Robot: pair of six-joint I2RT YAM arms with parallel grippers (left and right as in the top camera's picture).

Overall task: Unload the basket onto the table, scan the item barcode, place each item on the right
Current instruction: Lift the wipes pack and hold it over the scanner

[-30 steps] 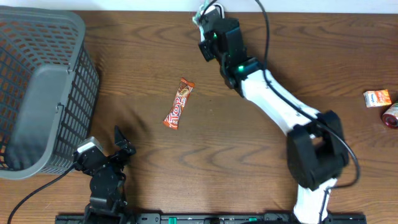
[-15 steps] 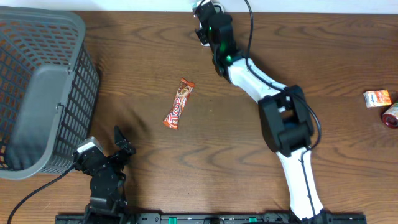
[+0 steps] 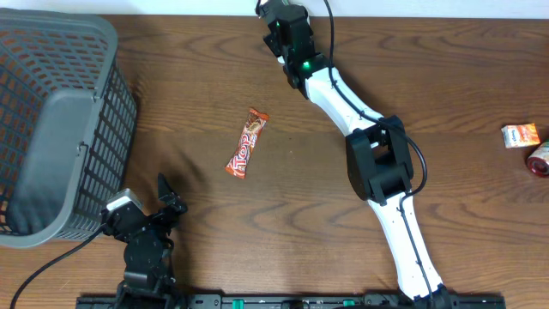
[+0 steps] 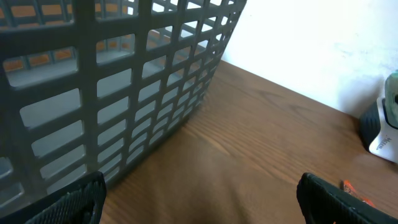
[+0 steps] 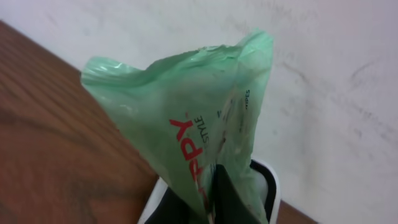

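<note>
Where right jaws pinch it, crinkled green plastic packet (image 5: 186, 118) narrows.

right hand (image 3: 271, 11) has carried the green packet (image 5: 186, 118) farther forward and left.

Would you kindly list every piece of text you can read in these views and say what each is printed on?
"TOP": on the candy bar.
"PPY": red letters, the visible end of a word, on the green packet held in the right gripper.
"STYLE": small dark print beside those letters, barely legible.
Orange-white packet and red item: print too small to read.
</note>
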